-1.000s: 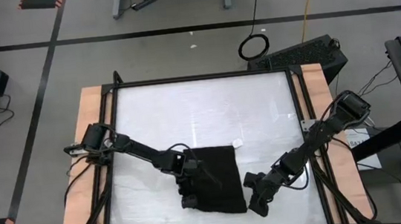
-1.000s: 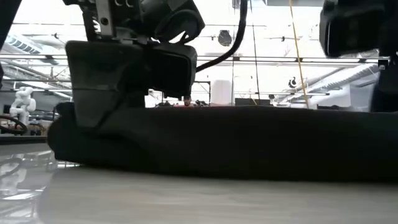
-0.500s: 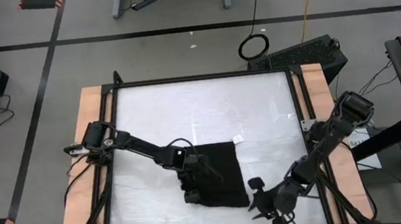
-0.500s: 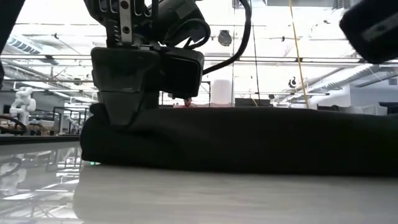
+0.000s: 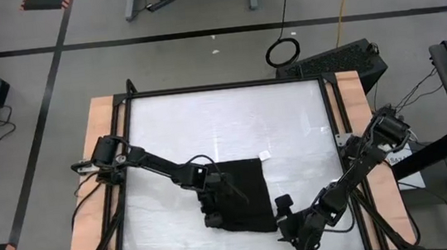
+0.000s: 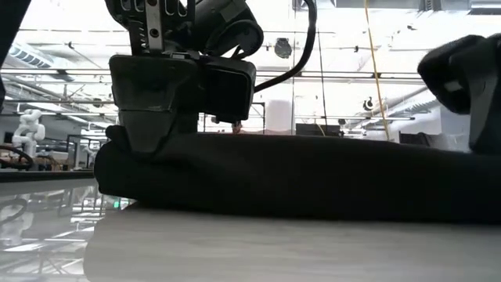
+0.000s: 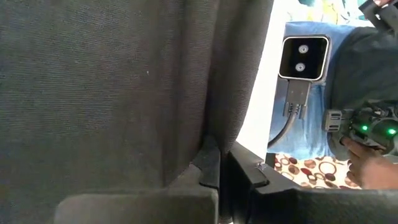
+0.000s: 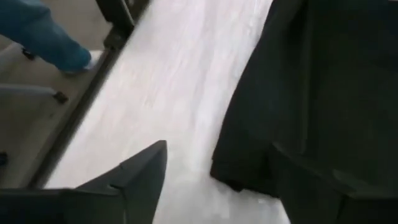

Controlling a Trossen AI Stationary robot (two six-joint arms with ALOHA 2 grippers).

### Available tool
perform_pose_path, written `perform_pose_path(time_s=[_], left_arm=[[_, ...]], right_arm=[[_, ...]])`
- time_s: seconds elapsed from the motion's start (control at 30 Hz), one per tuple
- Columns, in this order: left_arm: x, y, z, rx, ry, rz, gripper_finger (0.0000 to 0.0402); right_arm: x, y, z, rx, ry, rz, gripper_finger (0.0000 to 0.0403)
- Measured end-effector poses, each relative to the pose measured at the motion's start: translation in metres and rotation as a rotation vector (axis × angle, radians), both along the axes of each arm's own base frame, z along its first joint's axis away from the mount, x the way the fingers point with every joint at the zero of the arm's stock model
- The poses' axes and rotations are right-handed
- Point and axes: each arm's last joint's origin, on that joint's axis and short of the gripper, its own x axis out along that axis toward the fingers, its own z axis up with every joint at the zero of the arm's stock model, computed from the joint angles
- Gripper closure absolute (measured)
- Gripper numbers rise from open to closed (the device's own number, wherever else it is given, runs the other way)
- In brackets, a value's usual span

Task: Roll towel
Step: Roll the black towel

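The black towel (image 5: pixel 243 194) lies mostly flat, in a rough square, on the white table, near the front and a little right of the middle. Its white tag (image 5: pixel 265 155) sits at the far right corner. In the low view the towel (image 6: pixel 297 176) looks like a long, low, dark roll. My left gripper (image 5: pixel 212 213) is shut on the towel's left edge. My right gripper (image 5: pixel 290 222) stands open at the towel's near right corner (image 8: pixel 239 168). One of its fingers (image 8: pixel 140 177) is over bare table and the other (image 8: pixel 323 186) is over the cloth. My left gripper comes from above, pointing down, and is shut on the towel's left end (image 6: pixel 145 149), where the cloth bulges up around the fingers. One layer or several, I cannot tell. The towel rests on the table along its whole length. Whether my right gripper touches the towel, I cannot tell.
Bare white table (image 5: pixel 223 117) stretches across the far half. A black frame (image 5: pixel 126 152) and wooden side boards (image 5: pixel 100 179) border it. A small camera box (image 7: pixel 303 57) stands past the near edge, and a person in blue (image 8: pixel 43 37) is beside the table.
My right gripper has opened, let go of the towel's near right corner, drawn off toward the near edge and come back beside that corner. My left gripper has barely moved, still shut on the towel's left end, and the towel is about as wide as before.
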Motion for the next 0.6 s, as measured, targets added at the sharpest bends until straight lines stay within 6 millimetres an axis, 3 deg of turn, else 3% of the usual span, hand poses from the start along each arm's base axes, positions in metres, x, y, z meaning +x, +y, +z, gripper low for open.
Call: perform_pose_path(time_s=[0.13,0.33,0.47,0.6], left_arm=[[0.0,0.0,0.0,0.001,-0.004,-0.002,0.0394],[0.0,0.0,0.0,0.001,-0.019,-0.018,0.0394],[0.0,0.0,0.0,0.002,-0.036,-0.035,0.0394],[0.0,0.0,0.0,-0.001,-0.039,-0.041,0.0394]], right_arm=[[-0.002,-0.001,-0.013,-0.091,0.007,-0.063,0.0123],[0.001,-0.005,-0.027,-0.152,0.031,-0.096,0.0153],[0.005,-0.008,-0.034,-0.128,0.049,-0.143,0.0197],[0.01,-0.012,-0.036,-0.109,0.053,-0.192,0.0267]])
